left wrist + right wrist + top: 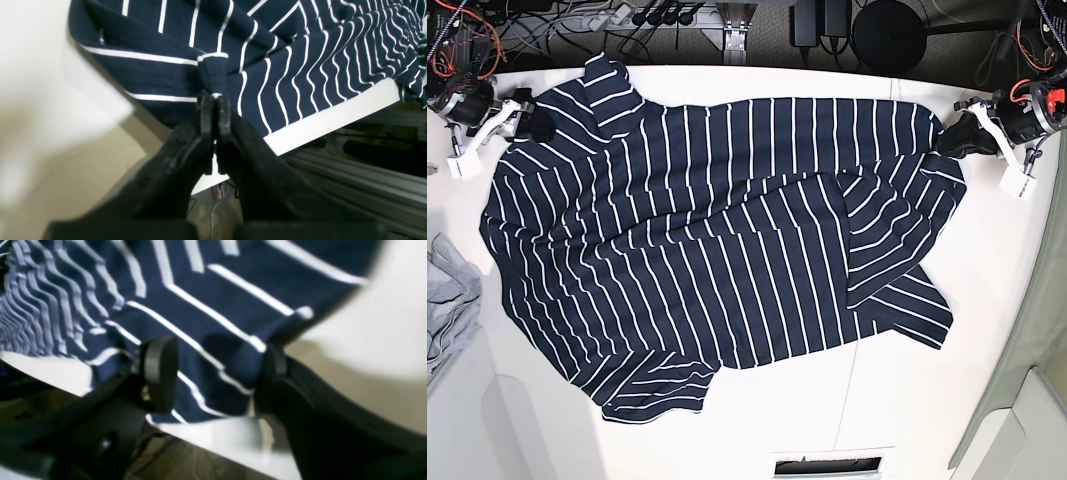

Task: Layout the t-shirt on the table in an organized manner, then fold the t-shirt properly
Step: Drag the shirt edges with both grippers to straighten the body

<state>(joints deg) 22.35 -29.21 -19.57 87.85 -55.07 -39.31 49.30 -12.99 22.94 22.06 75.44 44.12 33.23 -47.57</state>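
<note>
T-shirt (717, 260) covers most of the table (987, 330) in the base view, roughly spread but not flat, with one side doubled over at the right of the frame and the lower hem rumpled at bottom centre. The left gripper (215, 110) has its jaws pinched tight on a fold of the cloth at the upper right of the base view, while the right gripper (213, 373) at the upper left stands wide open with cloth lying between its pads, gripping nothing. I judge the laying-out step is in hand; next the open pincer needs to close on its corner so both arms can draw the cloth taut before any folding
</note>
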